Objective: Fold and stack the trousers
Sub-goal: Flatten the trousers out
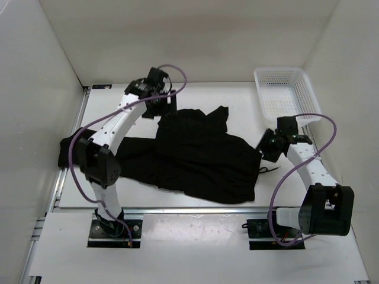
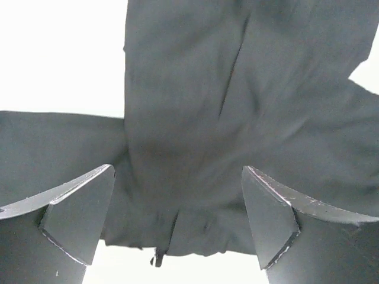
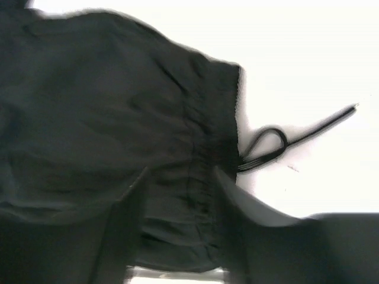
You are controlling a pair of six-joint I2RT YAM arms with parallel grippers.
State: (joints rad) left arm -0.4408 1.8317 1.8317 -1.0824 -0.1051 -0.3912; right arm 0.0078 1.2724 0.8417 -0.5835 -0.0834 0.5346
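White table (image 1: 237, 94) — trousers (image 1: 195, 157) long axis left-right, waist right; left fingers (image 2: 71, 219) wide, right fingers (image 3: 296, 248) blurred — cannot tell.

1. Right of the left gripper (image 1: 164, 108), the trousers lie on the table (image 1: 237, 97) towards the basket (image 1: 303, 89).
2. The trousers (image 1: 201, 157) cover the table under it.
3. The basket stands just beyond the right gripper (image 1: 267, 148).

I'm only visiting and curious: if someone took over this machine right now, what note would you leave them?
The left gripper is open over the trousers, holding nothing.
The right gripper is at the waistband, beside the drawstring; the view is blurred, so its grip is unclear.
The trousers lie crumpled on the table.
Done: no fold yet.
Left: fold, then stack.
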